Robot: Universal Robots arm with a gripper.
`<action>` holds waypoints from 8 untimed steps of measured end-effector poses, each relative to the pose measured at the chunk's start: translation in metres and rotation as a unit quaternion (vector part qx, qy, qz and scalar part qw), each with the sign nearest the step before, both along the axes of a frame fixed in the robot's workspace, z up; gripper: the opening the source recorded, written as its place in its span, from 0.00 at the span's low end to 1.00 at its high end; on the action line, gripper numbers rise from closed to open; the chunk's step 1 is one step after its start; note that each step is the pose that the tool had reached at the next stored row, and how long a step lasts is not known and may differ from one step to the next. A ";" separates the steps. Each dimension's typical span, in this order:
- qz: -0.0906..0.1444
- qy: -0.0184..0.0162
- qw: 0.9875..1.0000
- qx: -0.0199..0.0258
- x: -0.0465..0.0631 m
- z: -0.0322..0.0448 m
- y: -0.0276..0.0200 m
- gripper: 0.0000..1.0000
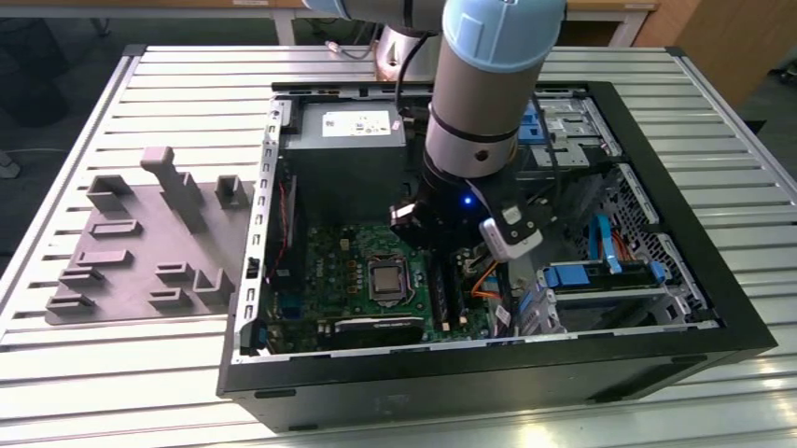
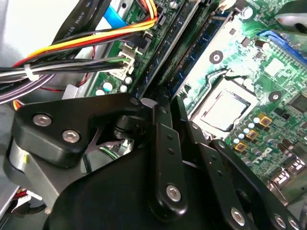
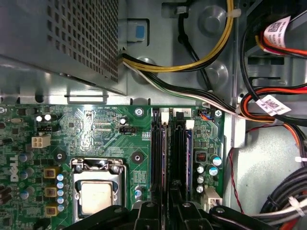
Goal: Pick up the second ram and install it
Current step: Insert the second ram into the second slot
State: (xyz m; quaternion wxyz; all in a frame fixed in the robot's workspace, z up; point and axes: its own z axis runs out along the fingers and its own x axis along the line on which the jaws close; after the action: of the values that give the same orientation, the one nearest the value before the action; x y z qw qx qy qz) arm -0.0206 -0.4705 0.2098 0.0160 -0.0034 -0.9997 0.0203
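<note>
- Down inside the open computer case, the second ram stands on edge in a slot on the motherboard, parallel to and just beside another stick. It is the one on the side of the processor socket.
- In the second wrist view the same stick runs away from the claw as a dark narrow strip, with the other stick close alongside it.
- Directly over the two sticks sits the claw. Whether it is spread, pressed together or pinching the stick — I cannot tell.
- In the exterior view the claw is low over the board, with the processor socket just beside it at about 8 o'clock.
- The grey power supply lies at 12 o'clock from the motherboard in the exterior view.
- Bundles of yellow, orange and black cables run beside the slots.
- On the slatted worktop a grey tray with raised blocks rests at 9 o'clock from the case — well apart from the arm.
</note>
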 end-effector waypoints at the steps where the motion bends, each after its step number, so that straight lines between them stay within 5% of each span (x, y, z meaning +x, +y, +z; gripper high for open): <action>1: 0.000 0.000 1.000 0.000 0.000 0.0025 0.0000 0.22; 8: 0.000 0.001 1.000 0.000 0.000 0.0271 0.0000 0.22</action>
State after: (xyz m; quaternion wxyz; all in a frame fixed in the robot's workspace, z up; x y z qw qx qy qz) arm -0.0207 -0.4706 0.2369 0.0168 -0.0034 -0.9996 0.0203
